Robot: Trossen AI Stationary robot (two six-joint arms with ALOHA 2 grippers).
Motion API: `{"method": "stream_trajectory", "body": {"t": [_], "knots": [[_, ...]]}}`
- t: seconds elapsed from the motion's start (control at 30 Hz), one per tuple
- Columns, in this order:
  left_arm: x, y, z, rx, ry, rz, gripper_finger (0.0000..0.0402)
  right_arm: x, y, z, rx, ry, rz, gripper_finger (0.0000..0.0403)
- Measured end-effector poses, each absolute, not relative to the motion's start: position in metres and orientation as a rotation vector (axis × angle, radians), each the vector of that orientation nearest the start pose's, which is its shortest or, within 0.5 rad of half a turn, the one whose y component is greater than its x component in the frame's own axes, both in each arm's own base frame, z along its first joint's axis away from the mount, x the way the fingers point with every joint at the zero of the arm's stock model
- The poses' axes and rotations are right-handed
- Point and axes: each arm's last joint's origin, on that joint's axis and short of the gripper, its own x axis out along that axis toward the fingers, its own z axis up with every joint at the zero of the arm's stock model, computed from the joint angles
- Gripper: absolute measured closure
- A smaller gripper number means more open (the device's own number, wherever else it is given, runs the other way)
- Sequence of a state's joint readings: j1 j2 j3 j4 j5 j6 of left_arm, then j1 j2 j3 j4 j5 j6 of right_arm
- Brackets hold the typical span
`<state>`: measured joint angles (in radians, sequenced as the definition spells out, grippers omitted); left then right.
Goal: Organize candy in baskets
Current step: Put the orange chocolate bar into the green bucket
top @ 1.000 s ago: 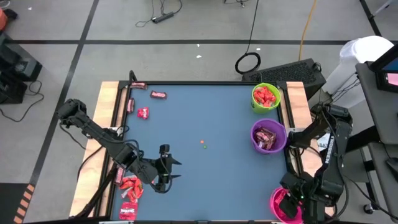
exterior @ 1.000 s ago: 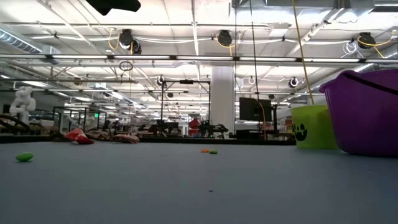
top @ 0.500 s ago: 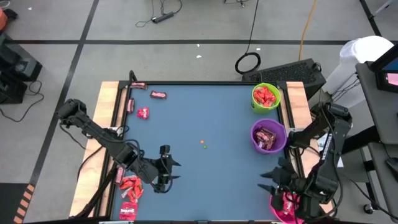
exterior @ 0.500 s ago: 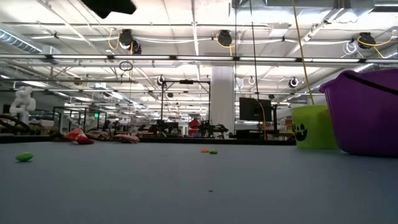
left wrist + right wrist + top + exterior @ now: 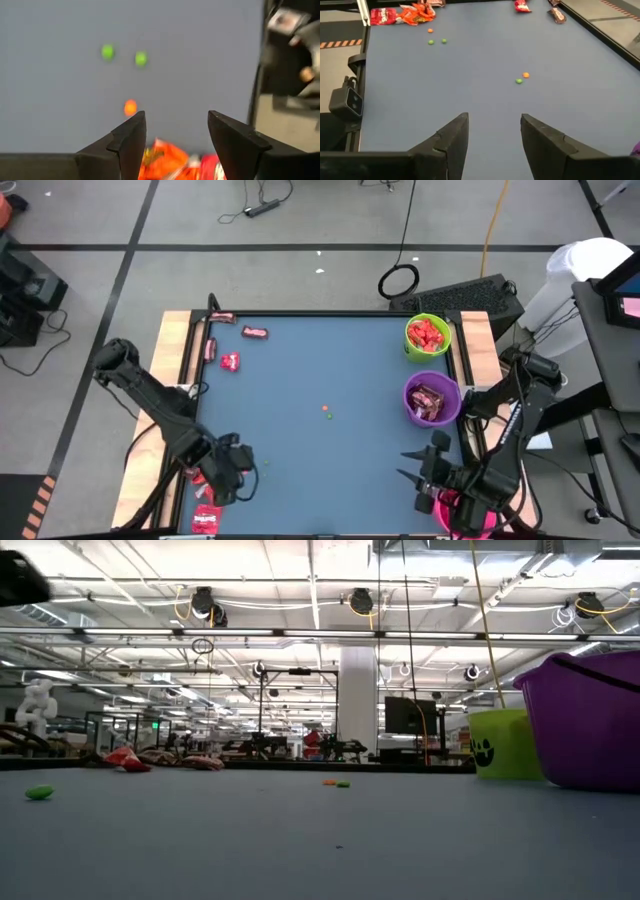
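Red-wrapped candy lies in a pile [image 5: 208, 478] at the table's near left, with a flat packet [image 5: 205, 520] beside it. More candy [image 5: 255, 333] lies at the far left. My left gripper [image 5: 238, 472] hangs open just over the pile [image 5: 165, 161], pointing steeply down and touching nothing. My right gripper [image 5: 408, 466] is open and empty, pointing left across the table beside the pink basket [image 5: 452, 515], which its arm partly hides. The green basket [image 5: 427, 335] and purple basket [image 5: 431, 400] hold candy at the right.
Tiny loose dots lie mid-table [image 5: 327, 412] and near the left gripper [image 5: 130, 107]. Wooden rails [image 5: 172, 360] edge the blue table on both sides. In the low view the purple basket [image 5: 585, 720] and green basket [image 5: 505, 743] stand close on the right.
My left gripper has swung toward the table's near left corner, sunk a little and tipped down over the candy pile. My right gripper has come away from over the pink basket toward the table's left, rolling and tipping up from pointing down to nearly level.
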<state>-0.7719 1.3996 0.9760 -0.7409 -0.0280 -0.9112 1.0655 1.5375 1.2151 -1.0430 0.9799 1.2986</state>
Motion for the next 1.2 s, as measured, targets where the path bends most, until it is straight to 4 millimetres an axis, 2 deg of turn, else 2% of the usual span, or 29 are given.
{"method": "stream_trajectory", "body": {"t": [0.1, 0.27, 0.47, 0.63, 0.8, 1.07, 1.2], "knots": [[0.176, -0.186, 0.219, -0.282, 1.347, -0.054, 0.0185, 0.158, 0.233, 0.264, 0.077, 0.588, -0.347, 0.0234], [0.162, -0.189, 0.188, -0.205, 1.498, -0.005, 0.0185, 0.158, 0.233, 0.264, 0.081, 0.588, -0.345, 0.0234], [0.158, -0.195, 0.164, -0.172, 1.611, -0.003, 0.0185, 0.158, 0.233, 0.265, 0.081, 0.588, -0.346, 0.0234], [0.161, -0.200, 0.155, -0.187, 1.634, -0.022, 0.0193, 0.158, 0.233, 0.265, 0.081, 0.588, -0.347, 0.0234], [0.164, -0.198, 0.155, -0.193, 1.639, -0.021, 0.0248, 0.158, 0.233, 0.265, 0.081, 0.588, -0.347, 0.0234], [0.168, -0.195, 0.155, -0.182, 1.652, -0.081, 0.0384, 0.158, 0.233, 0.265, 0.081, 0.588, -0.347, 0.0234], [0.171, -0.195, 0.156, -0.198, 1.642, -0.089, 0.0394, 0.158, 0.233, 0.265, 0.081, 0.588, -0.347, 0.0234]]}}
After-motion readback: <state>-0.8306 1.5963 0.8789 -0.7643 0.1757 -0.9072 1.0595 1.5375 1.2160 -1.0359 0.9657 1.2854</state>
